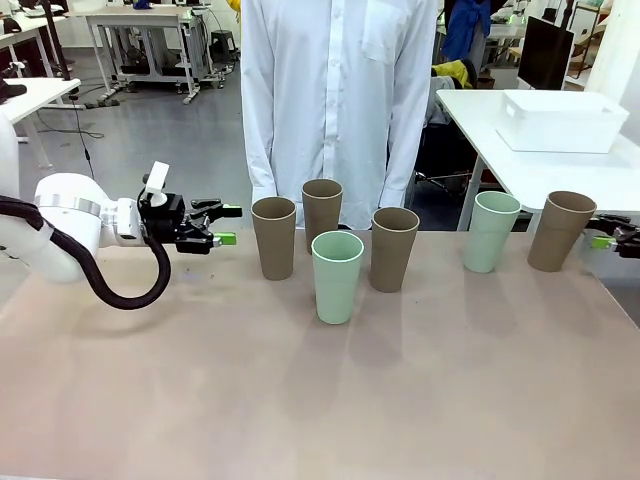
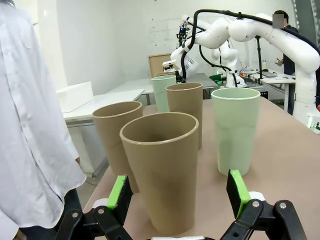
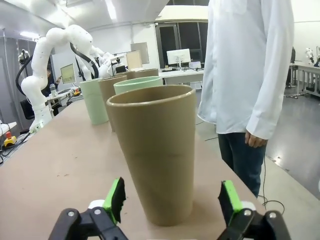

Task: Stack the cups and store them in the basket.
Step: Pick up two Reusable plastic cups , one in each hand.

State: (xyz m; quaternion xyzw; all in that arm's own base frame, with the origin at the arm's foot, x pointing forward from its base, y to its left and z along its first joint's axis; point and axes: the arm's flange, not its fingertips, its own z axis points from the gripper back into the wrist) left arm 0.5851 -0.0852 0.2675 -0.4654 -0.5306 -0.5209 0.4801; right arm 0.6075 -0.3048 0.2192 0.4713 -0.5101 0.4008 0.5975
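Several cups stand upright in a loose row on the table. A grey-brown cup (image 1: 273,236) (image 2: 161,170) is at the left end, and my left gripper (image 1: 228,225) (image 2: 177,192) is open just left of it, fingers level with its sides and apart from it. Behind and beside it are two more grey-brown cups (image 1: 322,212) (image 1: 393,248) and a mint cup (image 1: 336,276). Farther right stand another mint cup (image 1: 489,230) and a grey-brown cup (image 1: 560,230) (image 3: 155,150). My right gripper (image 1: 606,231) (image 3: 172,200) is open right beside that last cup. The white basket (image 1: 562,120) sits on a separate table at the back right.
A person in a white shirt (image 1: 335,100) stands at the far edge, behind the middle cups, arms hanging down. The near half of the tan table (image 1: 320,400) is bare. A gap separates this table from the one with the basket.
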